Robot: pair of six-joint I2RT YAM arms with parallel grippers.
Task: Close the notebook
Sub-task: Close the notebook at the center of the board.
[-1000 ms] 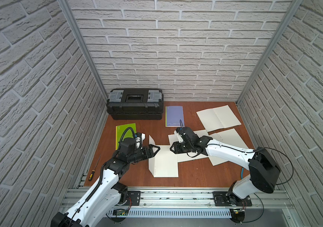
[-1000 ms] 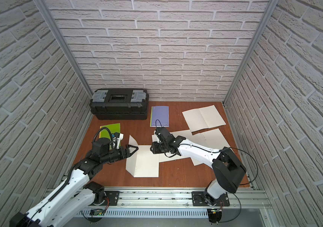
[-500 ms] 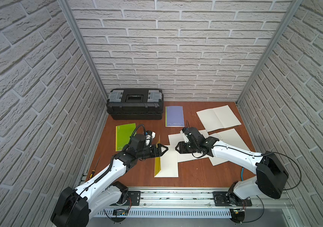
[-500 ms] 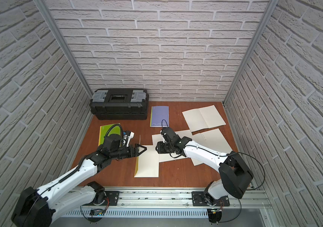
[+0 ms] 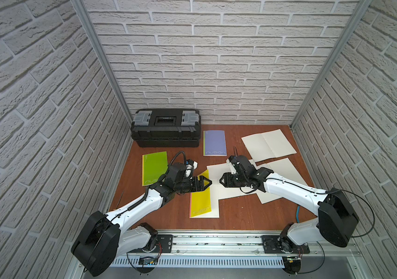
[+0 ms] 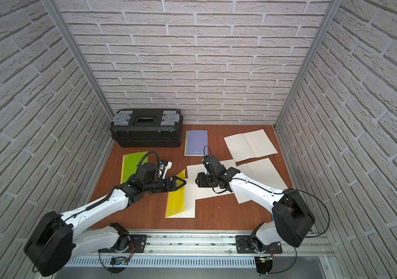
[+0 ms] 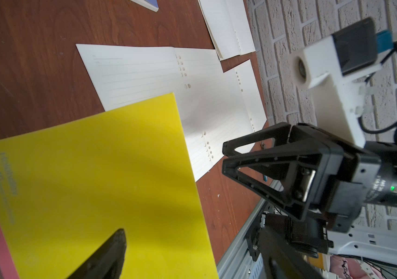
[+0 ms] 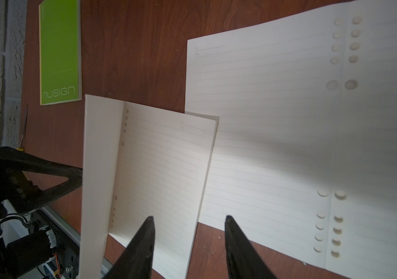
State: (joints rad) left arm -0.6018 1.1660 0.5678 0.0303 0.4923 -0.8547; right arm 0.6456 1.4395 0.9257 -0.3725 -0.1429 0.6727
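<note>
The notebook's yellow cover (image 5: 200,193) leans over its lined pages (image 5: 214,200) near the table's front middle, part way down. In the right wrist view its pale inner side (image 8: 98,157) still stands up from the page (image 8: 163,166). My left gripper (image 5: 207,182) is open, its fingertips against the cover's outer face; one finger (image 7: 113,251) shows over the yellow cover (image 7: 96,174). My right gripper (image 5: 222,180) faces it from the right, a short gap away. It is open (image 8: 189,223) and holds nothing.
A black toolbox (image 5: 166,130) stands at the back left. A green notebook (image 5: 154,168) and a purple notebook (image 5: 214,142) lie shut. Open white notebooks (image 5: 268,145) (image 5: 279,176) (image 5: 231,190) cover the right half. A screwdriver (image 5: 119,200) lies by the left wall.
The cover has swung from standing at the left over to the right, showing its yellow face. My left gripper followed it rightward; the right gripper backed off to the right and opened a little.
</note>
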